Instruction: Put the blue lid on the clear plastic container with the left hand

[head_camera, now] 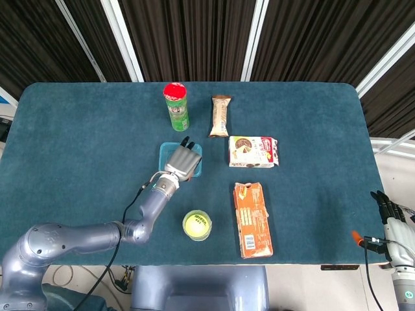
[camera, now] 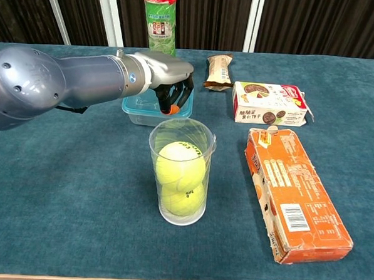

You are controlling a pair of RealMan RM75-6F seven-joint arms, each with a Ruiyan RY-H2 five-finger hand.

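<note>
The blue lid [head_camera: 163, 150] [camera: 137, 101] lies on top of the clear plastic container [camera: 144, 117], left of the table's middle. My left hand [head_camera: 181, 161] [camera: 168, 76] is over its right half, palm down. Its fingers bend down onto the lid, and I see nothing gripped in them. The part of the lid under the hand is hidden. My right hand [head_camera: 389, 217] hangs off the table's near right edge with straight fingers, holding nothing.
A clear cup with tennis balls [head_camera: 196, 225] [camera: 180, 171] stands just in front of the container. An orange box [head_camera: 251, 219] and a cookie box [head_camera: 253, 151] lie to the right. A green chips can [head_camera: 176, 107] and a snack bar [head_camera: 220, 116] stand behind.
</note>
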